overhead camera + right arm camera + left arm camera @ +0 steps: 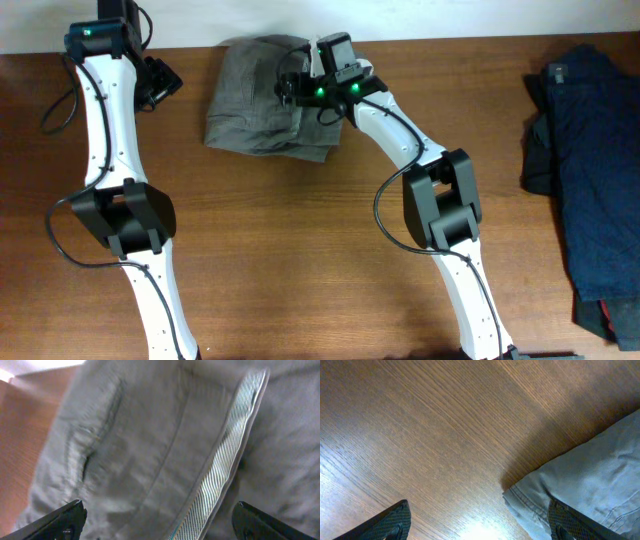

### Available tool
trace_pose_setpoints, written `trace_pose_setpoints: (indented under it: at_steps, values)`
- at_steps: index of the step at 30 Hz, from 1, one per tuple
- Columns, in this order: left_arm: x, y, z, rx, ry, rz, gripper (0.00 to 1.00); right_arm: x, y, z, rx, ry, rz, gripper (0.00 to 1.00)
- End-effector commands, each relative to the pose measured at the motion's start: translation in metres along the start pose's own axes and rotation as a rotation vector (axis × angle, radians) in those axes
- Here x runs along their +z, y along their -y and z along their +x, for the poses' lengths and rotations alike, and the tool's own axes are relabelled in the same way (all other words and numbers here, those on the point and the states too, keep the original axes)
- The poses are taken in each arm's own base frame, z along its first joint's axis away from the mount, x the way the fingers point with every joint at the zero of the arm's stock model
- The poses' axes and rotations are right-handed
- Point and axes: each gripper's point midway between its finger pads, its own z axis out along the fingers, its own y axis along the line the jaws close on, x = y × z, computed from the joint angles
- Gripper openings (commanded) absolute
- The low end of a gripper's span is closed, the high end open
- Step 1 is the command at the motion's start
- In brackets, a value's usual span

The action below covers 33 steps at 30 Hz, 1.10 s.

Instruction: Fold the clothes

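Spread wide, my right gripper (159,525) hangs directly over the bunched olive-grey cotton shorts (250,105), their striped pale waistband (225,455) running lengthwise between my fingers, while my left gripper (480,522), also spread, sits just off their corner.

The table (300,230) is brown wood, its fine grain running left to right in the overhead view, with soft shadows lying on it in places. Beyond its far edge a pale wall (450,18) shows as a whitish band across the top. From the left wrist the tabletop fills most of the view, the grain slanting, with a bright glare (480,530) at the bottom edge. From the right wrist only a blurred reddish-brown wedge of it shows at the left, under a white strip (30,365) in the corner.
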Motion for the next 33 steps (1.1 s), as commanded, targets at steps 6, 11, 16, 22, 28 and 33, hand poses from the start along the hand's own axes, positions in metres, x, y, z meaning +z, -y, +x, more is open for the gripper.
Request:
trace_pose_setpoints:
  at_steps: [6,11,16,22,28,33]
  values:
    - [-0.027,0.001,-0.001,0.01,0.029,0.03,0.87,0.019,0.006,0.027,0.047,-0.066,0.004,0.98]
    - [-0.027,0.001,-0.001,0.01,0.029,0.03,0.87,0.024,0.004,0.037,0.055,-0.091,0.005,0.98]
    - [-0.027,0.0,-0.001,0.01,0.029,0.029,0.87,0.026,-0.003,0.041,0.047,-0.1,-0.002,0.97]
    - [-0.027,0.0,-0.001,0.011,0.029,0.029,0.87,0.038,-0.013,0.065,0.035,-0.15,0.001,0.97]
    - [-0.027,-0.001,0.001,0.012,0.018,0.022,0.87,0.042,-0.006,0.068,0.032,-0.148,0.028,0.91]
    - [-0.027,-0.002,0.002,0.012,0.018,0.021,0.87,0.036,0.005,0.057,0.014,-0.128,0.053,0.75]
